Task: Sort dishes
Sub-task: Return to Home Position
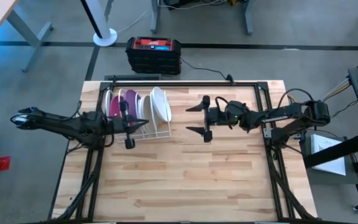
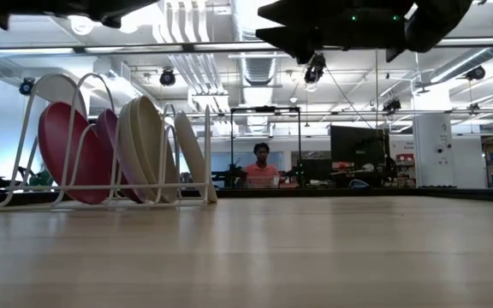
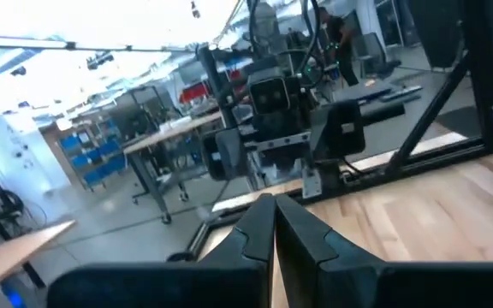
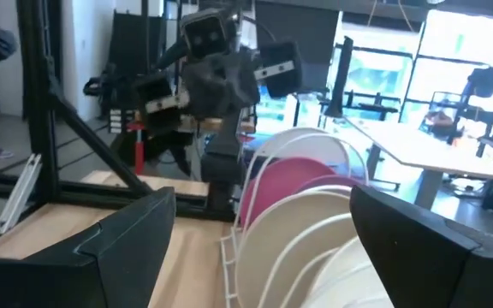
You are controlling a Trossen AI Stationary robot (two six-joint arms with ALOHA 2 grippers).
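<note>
Holding fingers (image 4: 135, 231) of right gripper (image 1: 196, 119) wide apart, gripping nothing, hovering above table (image 1: 229, 180) middle. Pressing left gripper (image 3: 271, 210) fingers (image 3: 246, 239) together, also empty, hanging just above dish rack (image 1: 160, 130) toward table's far left corner. Seeing dishes (image 2: 75, 154) standing upright in rack slots, pink, purple, cream. Risking clipping rack wire or plate rims when pulling left arm back too low, likely dragging rack or tipping plates out.

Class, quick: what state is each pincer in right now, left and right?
Left pincer: closed, holding nothing.
Right pincer: open, holding nothing.
</note>
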